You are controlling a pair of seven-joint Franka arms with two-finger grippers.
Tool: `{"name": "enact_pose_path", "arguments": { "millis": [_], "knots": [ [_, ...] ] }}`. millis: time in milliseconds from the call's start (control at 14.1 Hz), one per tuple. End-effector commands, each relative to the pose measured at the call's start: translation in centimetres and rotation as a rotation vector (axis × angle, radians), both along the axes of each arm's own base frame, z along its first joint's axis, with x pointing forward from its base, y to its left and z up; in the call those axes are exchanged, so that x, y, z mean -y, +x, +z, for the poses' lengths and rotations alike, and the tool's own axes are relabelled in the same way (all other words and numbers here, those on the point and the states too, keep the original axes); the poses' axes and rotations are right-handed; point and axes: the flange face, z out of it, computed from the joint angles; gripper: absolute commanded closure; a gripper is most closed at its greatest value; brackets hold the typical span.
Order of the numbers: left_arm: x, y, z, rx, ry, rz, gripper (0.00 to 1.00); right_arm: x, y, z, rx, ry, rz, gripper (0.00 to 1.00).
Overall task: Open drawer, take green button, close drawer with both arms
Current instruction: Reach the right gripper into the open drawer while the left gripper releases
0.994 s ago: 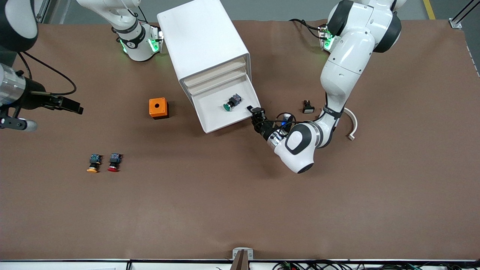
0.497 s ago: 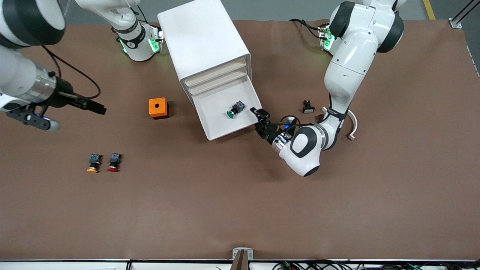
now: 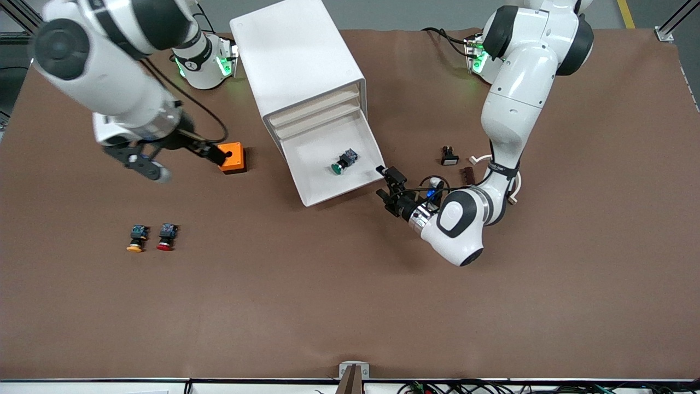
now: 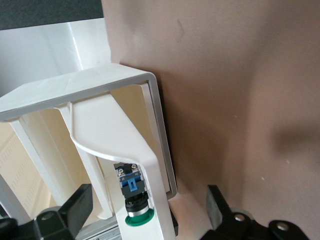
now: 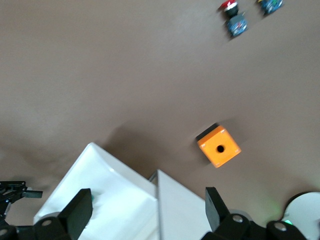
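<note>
**Drawer open, button waiting: the reach from above**

Nearest the front camera we see the yellow-capped button point(image 3: 135, 238) and the red-capped button point(image 3: 165, 237) side by side on the table point(image 3: 306, 306), toward the right arm's end; neither is wanted. Next comes the left gripper point(image 3: 390, 187), low and just beside the front corner of the drawer point(image 3: 355, 183), its jaws released and empty. We read the pull as finished: the drawer stands drawn out of the cabinet point(image 3: 298, 60), and the green-capped button point(image 3: 343, 162) lies on its side on the drawer floor. Farther off, the right gripper point(image 3: 178, 155) hangs beside the orange box point(image 3: 232, 157), jaws spread wide on nothing.

We judge the pick-up to be the step in hand. To do it well, we would bring the right gripper over the drawer, descend clear of its walls, and span the button's narrow body, not its round cap. The left gripper should stay clear of the drawer.
</note>
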Motion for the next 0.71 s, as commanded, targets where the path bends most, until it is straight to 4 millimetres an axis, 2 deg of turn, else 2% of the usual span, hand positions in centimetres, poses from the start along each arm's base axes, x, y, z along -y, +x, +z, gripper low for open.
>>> {"name": "enact_pose_path", "arguments": {
  "millis": [0, 213, 355, 497, 639],
  "knots": [
    [-0.7, 0.7, 2.5, 0.132, -0.081, -0.074, 0.0, -5.4, -1.3, -2.0, -0.008, -0.013, -0.054, 0.0],
    [-1.9, 1.7, 5.2, 0.288, -0.208, -0.166, 0.0, -9.2, -2.9, -4.0, -0.004, -0.015, -0.013, 0.0],
    [-2.5, 2.0, 7.1, 0.382, -0.301, -0.237, 0.0, -11.6, -3.7, -5.8, 0.0, -0.02, -0.044, 0.0],
    [-2.7, 2.2, 9.6, 0.527, -0.394, -0.371, 0.0, -14.3, -4.7, -7.7, 0.001, -0.034, -0.061, 0.0],
    [-2.9, 2.8, 11.0, 0.661, -0.496, -0.492, 0.0, -16.4, -6.0, -9.3, 0.015, -0.033, -0.072, 0.0]
  ]
}}
